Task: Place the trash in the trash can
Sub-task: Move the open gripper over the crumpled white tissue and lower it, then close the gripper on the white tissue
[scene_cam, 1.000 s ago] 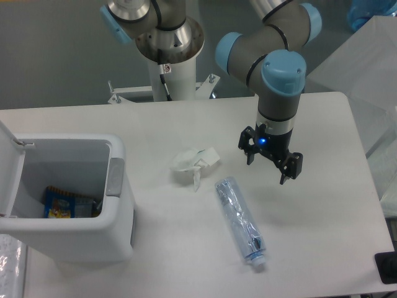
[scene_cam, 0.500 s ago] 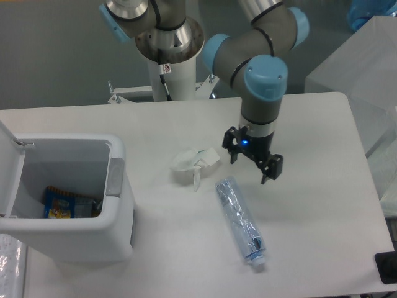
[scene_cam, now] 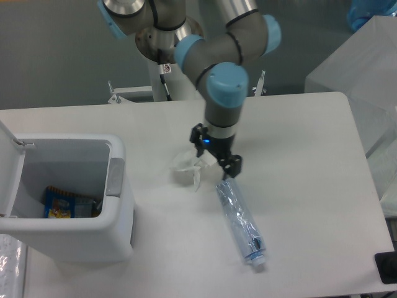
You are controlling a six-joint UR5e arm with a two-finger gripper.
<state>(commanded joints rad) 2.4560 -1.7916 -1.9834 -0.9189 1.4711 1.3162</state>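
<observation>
Two pieces of trash lie on the bench (scene_cam: 310, 124), neither yet collected. The crumpled tissue (scene_cam: 189, 164) sits near the middle of the bench; the crushed bottle (scene_cam: 240, 220) lies just to its right and nearer the camera, its white cap (scene_cam: 258, 263) pointing toward the front edge. The trash can (scene_cam: 68, 192) stands well apart at the left, lid (scene_cam: 7, 174) raised, with a colourful wrapper (scene_cam: 59, 205) already inside.

My hand (scene_cam: 216, 153) hangs over the right edge of the tissue, just above the neckless end of the bottle. The fingers stand apart and hold nothing.

Hazards from this position, as I judge them:

1. Wrong target. The hand sits between both pieces. A descent here may catch the tissue's edge and the bottle's end together, or neither cleanly.
2. Weak grip on the tissue. Only a thin fold may enter the fingers, and it may slip out during transfer.
3. Bottle displacement. One finger landing on the rounded plastic may roll or push the bottle toward the bench edge.
4. Drop short of the can. The travel to the left is long; an early release leaves trash on the bench.

Markings: the wrapper shows blue, yellow and red print, too small to read. I cannot make out any label on the bottle or writing on the can.
</observation>
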